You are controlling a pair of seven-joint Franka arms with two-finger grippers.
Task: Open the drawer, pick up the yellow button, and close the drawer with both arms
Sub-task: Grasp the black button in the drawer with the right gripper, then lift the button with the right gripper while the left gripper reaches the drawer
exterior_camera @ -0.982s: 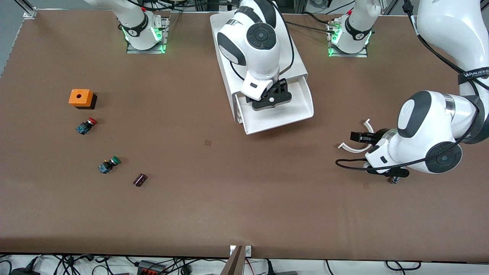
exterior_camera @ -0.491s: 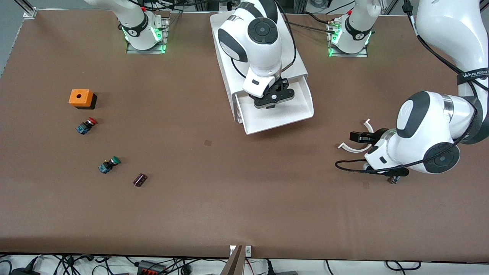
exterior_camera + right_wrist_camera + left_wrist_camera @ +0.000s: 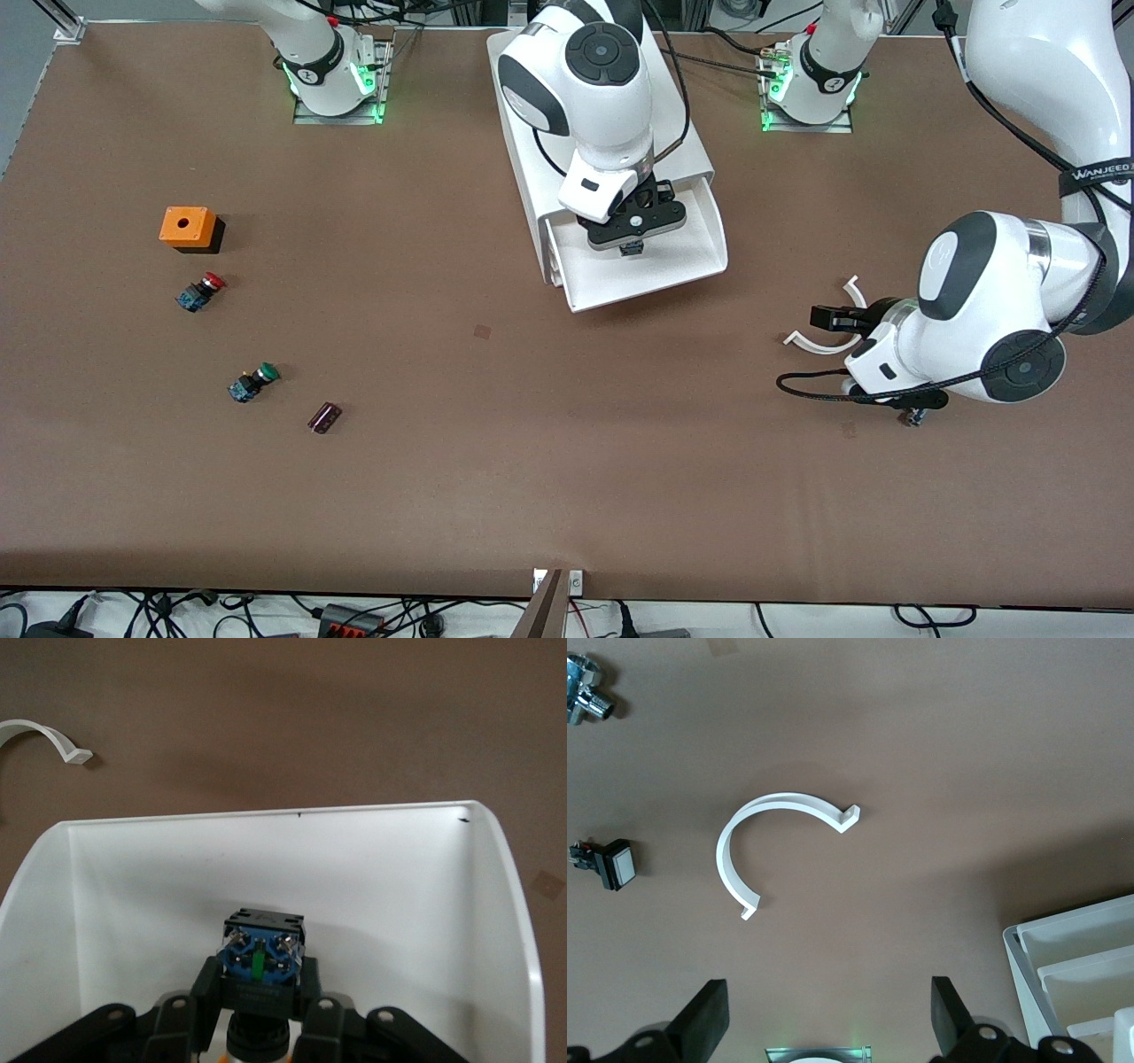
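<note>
The left gripper (image 3: 819, 316) hung idle with its fingers spread wide and empty over the white curved clip (image 3: 828, 341), apparently waiting to shut the drawer (image 3: 660, 266). From there, at about ten o'clock, the drawer stood pulled out of the cabinet (image 3: 523, 133). Over it the right gripper (image 3: 631, 249) had clamped onto the button (image 3: 260, 961), presumably to lift it out.

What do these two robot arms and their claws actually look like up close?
Both arms are bulky, rounded and glossy white, with dark grey bands and round dark caps at the joints. The left arm has a black cable looping beside it and white lettering on a black band. The right arm looks the same. Each ends in a black two-finger gripper: left gripper, right gripper. Green lights glow at the bases.
</note>
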